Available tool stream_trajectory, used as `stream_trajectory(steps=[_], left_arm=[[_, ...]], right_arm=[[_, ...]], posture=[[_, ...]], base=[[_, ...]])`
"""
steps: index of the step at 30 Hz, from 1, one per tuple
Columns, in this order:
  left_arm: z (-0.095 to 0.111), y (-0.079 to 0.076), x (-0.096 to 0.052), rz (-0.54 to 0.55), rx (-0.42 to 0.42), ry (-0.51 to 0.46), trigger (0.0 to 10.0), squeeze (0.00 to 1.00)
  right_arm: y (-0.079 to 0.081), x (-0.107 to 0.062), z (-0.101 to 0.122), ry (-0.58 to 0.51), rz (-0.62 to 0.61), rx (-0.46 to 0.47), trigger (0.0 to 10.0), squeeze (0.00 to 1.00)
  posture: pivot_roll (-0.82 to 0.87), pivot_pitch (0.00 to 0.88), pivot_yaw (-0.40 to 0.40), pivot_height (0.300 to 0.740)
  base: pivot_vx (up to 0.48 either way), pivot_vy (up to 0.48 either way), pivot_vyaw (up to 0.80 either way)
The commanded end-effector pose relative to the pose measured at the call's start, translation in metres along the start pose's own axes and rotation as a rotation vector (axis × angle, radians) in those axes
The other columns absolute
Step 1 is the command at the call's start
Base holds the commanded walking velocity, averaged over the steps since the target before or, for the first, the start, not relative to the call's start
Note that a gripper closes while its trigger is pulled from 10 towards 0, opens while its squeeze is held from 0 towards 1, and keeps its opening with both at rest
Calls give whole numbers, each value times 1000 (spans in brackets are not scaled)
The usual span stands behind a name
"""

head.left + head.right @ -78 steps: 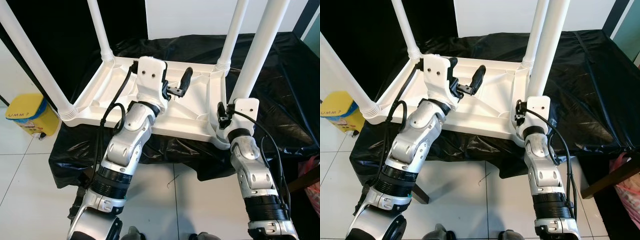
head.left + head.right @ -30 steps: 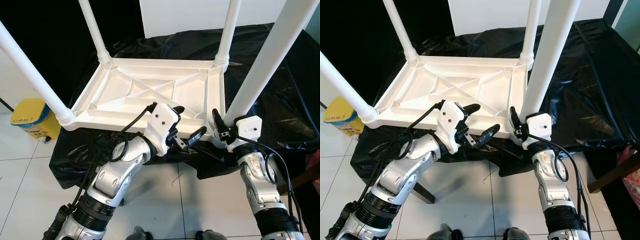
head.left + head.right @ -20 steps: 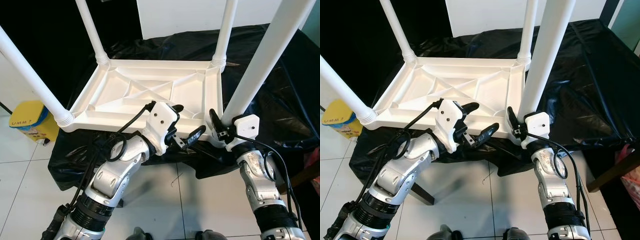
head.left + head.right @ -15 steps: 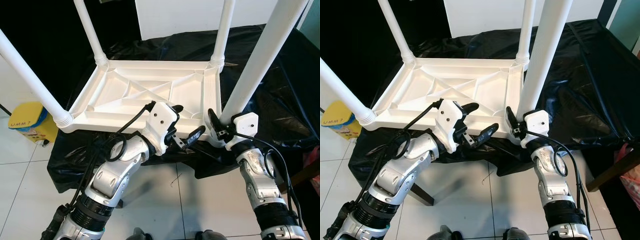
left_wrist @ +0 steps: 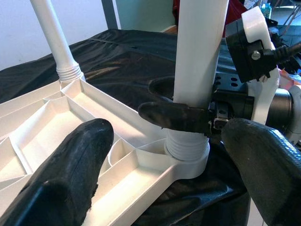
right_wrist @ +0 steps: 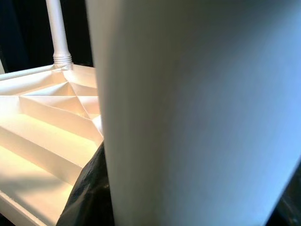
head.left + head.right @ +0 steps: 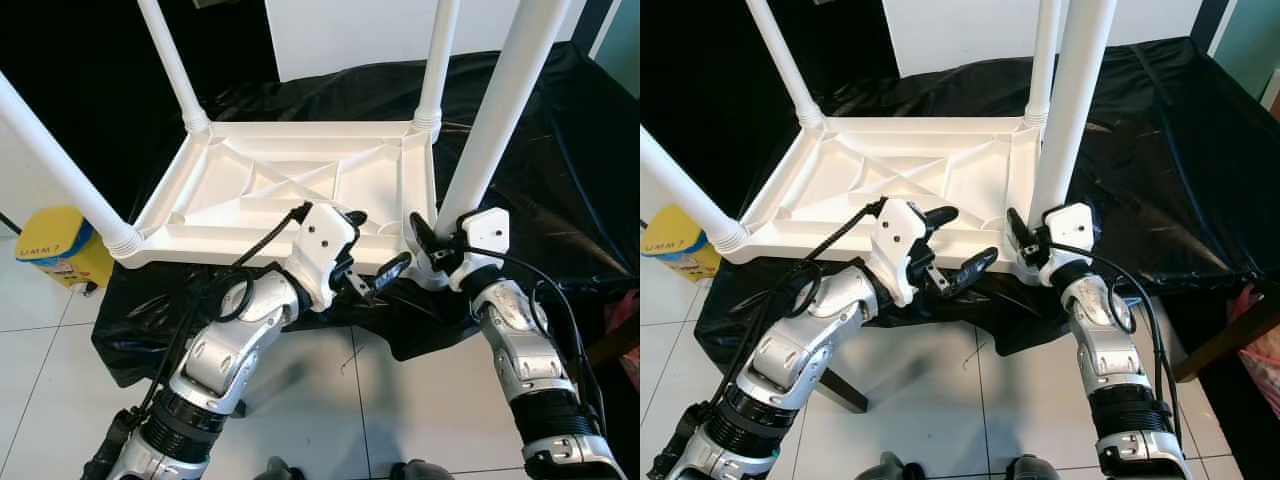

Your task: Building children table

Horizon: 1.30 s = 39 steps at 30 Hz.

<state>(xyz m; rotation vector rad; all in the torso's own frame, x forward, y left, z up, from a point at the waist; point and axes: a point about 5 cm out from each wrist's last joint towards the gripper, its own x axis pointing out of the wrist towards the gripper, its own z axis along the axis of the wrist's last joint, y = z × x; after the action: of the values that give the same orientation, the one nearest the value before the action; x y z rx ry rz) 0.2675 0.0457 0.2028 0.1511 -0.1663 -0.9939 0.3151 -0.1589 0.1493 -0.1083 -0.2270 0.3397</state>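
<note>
Four white legs stand up from the upturned table top (image 7: 290, 185), which lies on a black sheet (image 7: 560, 150) at the middle of the head view. The right gripper (image 7: 432, 243) clasps the near-right leg (image 7: 490, 130) just above its socket, at about four o'clock on the top, fingers closed around the tube. The left gripper (image 7: 368, 248) hovers at six o'clock by the near edge, fingers spread wide, holding nothing. If the right gripper twists off-axis, the thread may jam or the leg lean; pushing sideways could slide the top along the slippery sheet toward the yellow bin (image 7: 55, 245) at nine o'clock.
</note>
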Motion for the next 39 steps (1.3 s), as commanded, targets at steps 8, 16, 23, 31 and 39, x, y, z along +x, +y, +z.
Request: stream_trajectory(steps=[8, 16, 23, 31, 39], left_arm=[[4, 0, -2, -31, 7, -6, 10000, 0], [5, -1, -2, -36, 5, -8, 10000, 0], [5, -2, -1, -39, 5, -10, 10000, 0], [5, -4, -1, -35, 1, -15, 10000, 0], [6, -4, 1, -19, 2, -29, 10000, 0]], right_arm=[[11, -7, -30, 178, -22, 110, 10000, 0], [14, -6, -33, 218, -58, 162, 10000, 0], [19, -8, -34, 227, -88, 99, 10000, 0], [24, -14, -33, 206, -315, 122, 10000, 0], [30, -18, -34, 219, -587, 128, 10000, 0]], posture=[[3, 110, 108, 740], [2, 105, 108, 740], [0, 102, 99, 740], [-1, 93, 80, 740], [8, 75, 49, 740]], base=[[0, 0, 0], [0, 0, 0], [0, 0, 0], [0, 0, 0], [0, 0, 0]])
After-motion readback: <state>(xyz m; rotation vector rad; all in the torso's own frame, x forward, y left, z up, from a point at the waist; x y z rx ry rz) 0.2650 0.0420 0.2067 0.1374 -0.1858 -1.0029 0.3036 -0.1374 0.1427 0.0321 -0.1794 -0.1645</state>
